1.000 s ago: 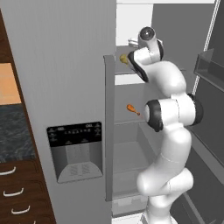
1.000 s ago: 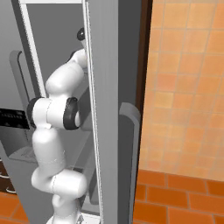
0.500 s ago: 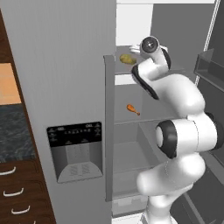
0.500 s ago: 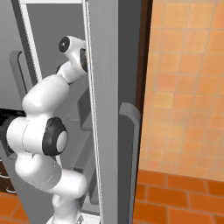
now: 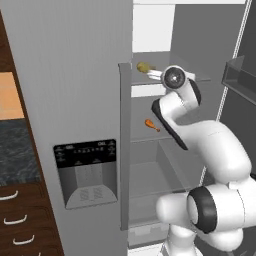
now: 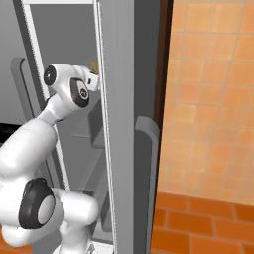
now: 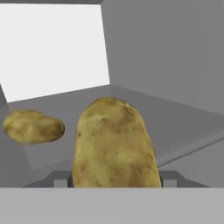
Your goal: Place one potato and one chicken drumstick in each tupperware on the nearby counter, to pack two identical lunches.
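Gripper [image 7: 116, 181] has a potato [image 7: 114, 144] filling the gap between its jaws, seemingly clasped. Step in hand is fetching that potato; a second potato [image 7: 33, 126] lies beyond, to its left. Next, I judge, draw it clear of the fridge shelf [image 5: 200, 79] towards the tupperware.

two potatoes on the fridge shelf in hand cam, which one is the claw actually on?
The big upright potato, standing right between the claw's finger tips. The smaller potato lies on its side, further back on the shelf, untouched.

A grey fridge [image 5: 75, 75] stands open, its door dispenser panel [image 5: 86, 172] beside an orange tiled wall [image 6: 213, 99].
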Robot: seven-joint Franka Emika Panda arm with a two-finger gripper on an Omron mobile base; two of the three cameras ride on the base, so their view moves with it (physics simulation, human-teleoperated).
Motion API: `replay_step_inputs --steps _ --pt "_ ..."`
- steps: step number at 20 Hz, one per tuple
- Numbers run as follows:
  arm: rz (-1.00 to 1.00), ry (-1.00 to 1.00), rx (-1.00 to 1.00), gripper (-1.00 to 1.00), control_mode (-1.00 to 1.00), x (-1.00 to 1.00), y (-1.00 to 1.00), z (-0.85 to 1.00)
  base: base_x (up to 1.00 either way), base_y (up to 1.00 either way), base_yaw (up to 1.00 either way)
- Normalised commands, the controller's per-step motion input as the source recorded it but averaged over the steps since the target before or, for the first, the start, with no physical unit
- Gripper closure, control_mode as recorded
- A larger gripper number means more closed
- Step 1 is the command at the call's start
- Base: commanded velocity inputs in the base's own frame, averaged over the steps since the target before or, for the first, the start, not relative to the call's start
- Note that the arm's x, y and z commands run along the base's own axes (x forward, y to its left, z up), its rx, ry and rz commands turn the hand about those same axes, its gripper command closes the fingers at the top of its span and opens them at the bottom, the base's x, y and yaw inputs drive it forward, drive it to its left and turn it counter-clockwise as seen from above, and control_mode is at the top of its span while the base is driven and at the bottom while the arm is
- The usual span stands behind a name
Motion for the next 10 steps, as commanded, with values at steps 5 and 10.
replay_step_inputs --steps 5,10 --pt "0.11 0.16 0.0 1.0 -1.0 -1.0 0.26 0.1 0.0 0.0 0.0" --pt "0.19 0.21 0.0 1.0 -1.0 -1.0 0.13 0.04 0.0 0.0 0.0"
